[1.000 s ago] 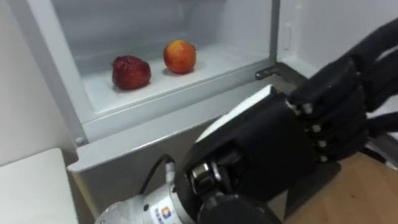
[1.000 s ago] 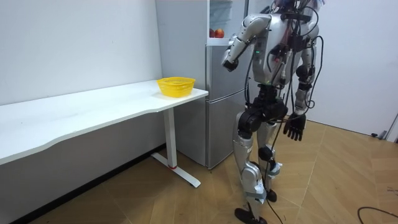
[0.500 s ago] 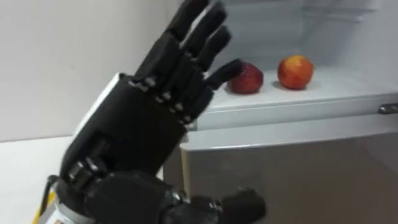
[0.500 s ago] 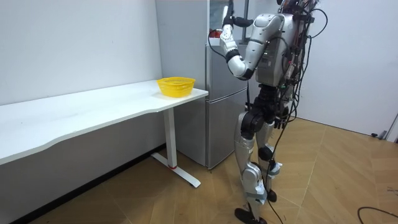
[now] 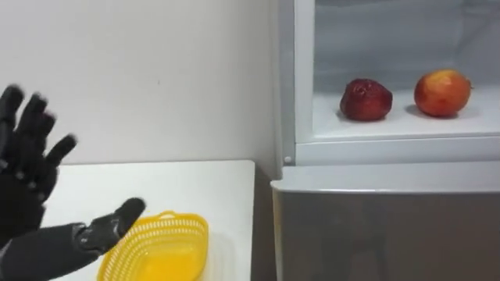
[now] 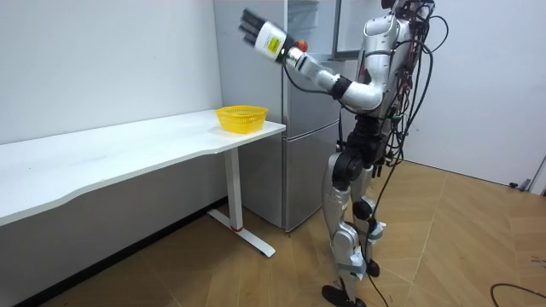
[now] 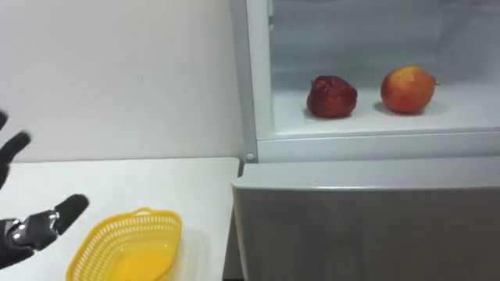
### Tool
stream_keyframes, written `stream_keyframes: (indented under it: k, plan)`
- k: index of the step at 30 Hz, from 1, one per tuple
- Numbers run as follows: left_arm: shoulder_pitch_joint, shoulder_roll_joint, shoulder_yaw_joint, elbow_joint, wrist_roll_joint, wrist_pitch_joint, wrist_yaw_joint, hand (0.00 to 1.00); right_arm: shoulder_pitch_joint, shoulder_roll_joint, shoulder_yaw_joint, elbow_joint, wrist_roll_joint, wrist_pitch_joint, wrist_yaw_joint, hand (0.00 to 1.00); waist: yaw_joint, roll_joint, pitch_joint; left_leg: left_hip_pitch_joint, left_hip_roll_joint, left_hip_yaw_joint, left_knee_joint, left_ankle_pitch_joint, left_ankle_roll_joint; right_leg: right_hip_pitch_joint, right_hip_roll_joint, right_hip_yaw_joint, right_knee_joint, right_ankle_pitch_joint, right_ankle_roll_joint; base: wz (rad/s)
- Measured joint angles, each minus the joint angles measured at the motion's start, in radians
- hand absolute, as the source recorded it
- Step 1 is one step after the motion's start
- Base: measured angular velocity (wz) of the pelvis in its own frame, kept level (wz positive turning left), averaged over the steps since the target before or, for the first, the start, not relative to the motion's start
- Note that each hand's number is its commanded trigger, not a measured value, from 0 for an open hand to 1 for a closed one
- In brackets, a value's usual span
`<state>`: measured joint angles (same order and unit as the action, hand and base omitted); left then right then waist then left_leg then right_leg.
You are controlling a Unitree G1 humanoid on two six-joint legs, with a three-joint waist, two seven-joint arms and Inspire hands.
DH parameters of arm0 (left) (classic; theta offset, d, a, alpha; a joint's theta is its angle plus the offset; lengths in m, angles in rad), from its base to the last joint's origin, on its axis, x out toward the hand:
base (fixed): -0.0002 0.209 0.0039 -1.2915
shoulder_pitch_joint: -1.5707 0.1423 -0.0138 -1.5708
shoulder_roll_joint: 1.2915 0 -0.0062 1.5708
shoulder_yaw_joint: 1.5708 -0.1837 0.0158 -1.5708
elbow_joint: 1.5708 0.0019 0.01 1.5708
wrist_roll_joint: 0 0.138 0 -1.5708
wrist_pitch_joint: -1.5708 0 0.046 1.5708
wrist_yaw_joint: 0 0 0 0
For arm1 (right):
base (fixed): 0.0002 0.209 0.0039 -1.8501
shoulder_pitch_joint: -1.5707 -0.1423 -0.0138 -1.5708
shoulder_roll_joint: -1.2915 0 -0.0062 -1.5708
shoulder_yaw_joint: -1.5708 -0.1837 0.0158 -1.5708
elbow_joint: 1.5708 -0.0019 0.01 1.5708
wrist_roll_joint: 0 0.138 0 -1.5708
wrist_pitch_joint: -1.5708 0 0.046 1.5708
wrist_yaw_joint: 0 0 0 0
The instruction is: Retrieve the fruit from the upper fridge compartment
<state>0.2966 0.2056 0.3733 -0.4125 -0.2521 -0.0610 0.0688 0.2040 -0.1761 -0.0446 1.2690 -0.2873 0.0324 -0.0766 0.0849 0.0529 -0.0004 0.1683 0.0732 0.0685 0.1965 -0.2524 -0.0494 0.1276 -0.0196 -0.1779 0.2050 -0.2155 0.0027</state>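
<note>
— White wall (image 5: 156, 70), a white bench (image 5: 219, 183) along it, wood floor (image 6: 461, 247) underneath. What's that at the far left?
— The left robot hand (image 5: 23, 187), raised over the bench, fingers spread wide, holding nothing. Just right of it a yellow basket (image 5: 181, 223) sits at the bench's end.
— And the fruit?
— Further right, on the shelf (image 5: 406, 126) of the open upper fridge (image 5: 375, 218): a dark red apple (image 5: 366, 99), then an orange-red apple (image 5: 441, 92), slightly apart.
</note>
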Motion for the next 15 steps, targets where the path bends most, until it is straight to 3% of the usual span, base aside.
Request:
stream_keyframes:
  k: [4,6,9,11,15]
  plan:
    - [0.075,-0.009,0.060,0.230,0.008,-0.001,0.156,0.00,0.010,-0.006,-0.022,0.001,0.023,0.002,-0.012,0.00,0.010,-0.004,-0.0001,-0.005,-0.002,-0.016,0.000,0.000,0.000,0.001,-0.001,-0.013,-0.001,-0.005,0.000,0.11]
    - [0.111,-0.049,0.097,0.374,0.007,-0.006,0.250,0.00,0.024,-0.007,-0.064,-0.011,0.029,0.005,-0.012,0.00,0.023,-0.004,-0.0003,-0.003,-0.004,-0.015,-0.005,0.000,0.000,0.001,-0.004,-0.014,-0.001,-0.005,0.001,0.00]
    - [0.118,-0.051,0.097,0.591,0.000,-0.016,0.315,0.00,0.038,-0.009,-0.103,-0.016,0.029,0.013,-0.012,0.00,0.034,-0.006,-0.0005,-0.001,-0.007,-0.018,-0.010,0.000,0.000,0.002,-0.007,-0.016,0.000,-0.007,0.004,0.04]
    - [0.125,-0.056,0.084,0.837,0.001,-0.017,0.356,0.00,0.043,-0.009,-0.117,-0.028,0.022,0.014,-0.011,0.00,0.029,-0.007,-0.0006,0.002,-0.013,-0.020,-0.010,0.000,0.000,0.006,-0.013,-0.016,0.000,-0.009,0.008,0.00]
    - [0.144,-0.063,0.006,1.150,-0.007,-0.009,0.357,0.00,0.046,0.001,-0.117,-0.029,0.028,0.033,0.003,0.00,0.022,-0.019,-0.0014,0.003,-0.018,-0.021,-0.009,0.000,0.001,0.014,-0.018,-0.020,-0.002,-0.012,0.012,0.04]
